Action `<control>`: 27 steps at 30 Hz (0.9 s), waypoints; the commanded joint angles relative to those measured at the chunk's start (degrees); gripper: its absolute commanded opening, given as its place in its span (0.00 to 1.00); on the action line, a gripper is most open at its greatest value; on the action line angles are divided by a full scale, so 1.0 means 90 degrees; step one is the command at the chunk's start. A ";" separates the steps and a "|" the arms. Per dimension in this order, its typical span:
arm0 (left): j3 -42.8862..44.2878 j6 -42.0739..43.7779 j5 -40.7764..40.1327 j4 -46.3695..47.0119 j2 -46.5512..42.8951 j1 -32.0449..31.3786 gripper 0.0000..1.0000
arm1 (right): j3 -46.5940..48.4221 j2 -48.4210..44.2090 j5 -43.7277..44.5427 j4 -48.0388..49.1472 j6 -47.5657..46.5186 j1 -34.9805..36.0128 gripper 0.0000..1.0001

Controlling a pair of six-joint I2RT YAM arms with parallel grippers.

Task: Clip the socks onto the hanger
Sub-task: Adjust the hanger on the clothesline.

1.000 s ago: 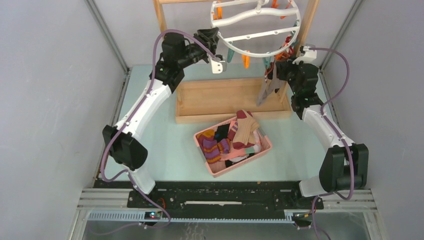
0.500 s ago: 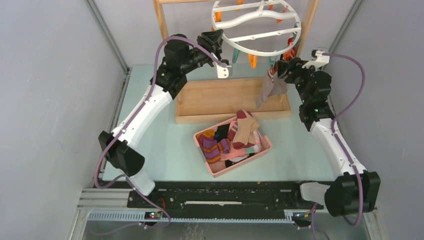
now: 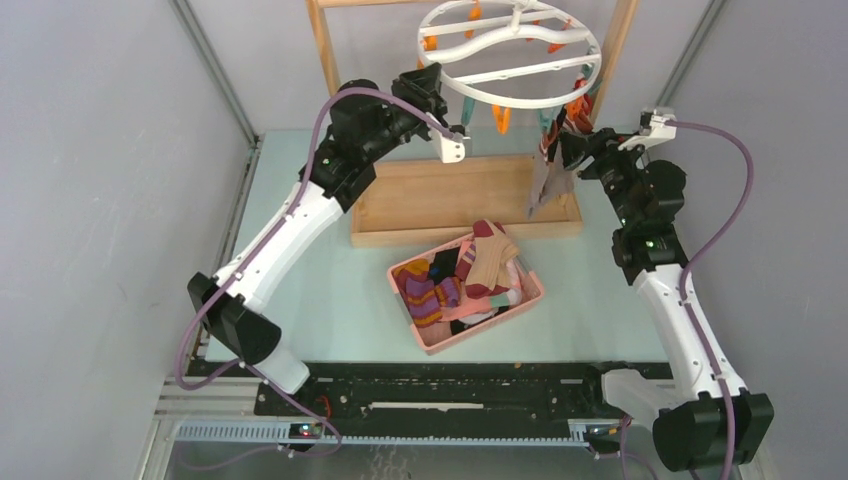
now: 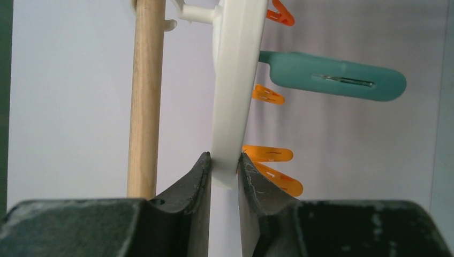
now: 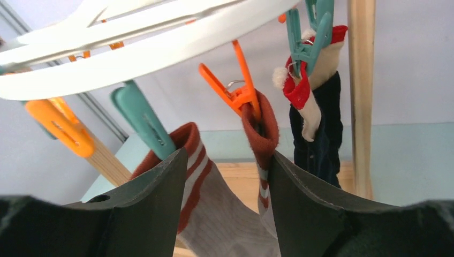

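The left pincer [image 4: 225,166] nips the rim of the hanger [image 4: 235,80] between its tips, probably to steady the ring, while the right pincer [image 5: 227,160] stands wide open around the striped sock [image 5: 214,214], which hangs from an orange clip [image 5: 238,93] just above.

The top camera looks down from above and behind the arm bases. It takes in the whole counter [image 3: 340,290], with the hanger [image 3: 510,72] at upper centre. The left wrist camera sits close behind the left tool [image 4: 225,160], seeing the rim edge-on. The right wrist camera looks roughly level past the right tool [image 5: 227,155] at the rim's outer side. All three views share the hanger.
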 commanded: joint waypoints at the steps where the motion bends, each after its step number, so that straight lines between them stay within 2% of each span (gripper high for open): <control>1: -0.0143 0.0298 -0.0884 -0.0036 -0.0308 -0.0171 0.16 | 0.0017 -0.0321 -0.0387 0.0079 0.0473 -0.0102 0.65; 9: -0.0093 0.0421 -0.1234 0.0015 -0.0289 -0.0313 0.13 | 0.0352 -0.0602 -0.0932 -0.0040 0.1509 -0.0359 0.66; 16: -0.0033 0.0499 -0.1804 0.0020 -0.0222 -0.0542 0.10 | 0.0772 -0.0175 -0.1812 0.0346 0.3486 -0.0501 0.65; 21: 0.0018 0.0504 -0.1978 0.0016 -0.0243 -0.0635 0.09 | 0.1196 0.0274 -0.1859 0.0554 0.4440 -0.0483 0.60; 27: 0.0042 0.0455 -0.2086 0.0015 -0.0237 -0.0720 0.08 | 0.1655 0.0668 -0.1529 0.0324 0.4792 -0.0410 0.54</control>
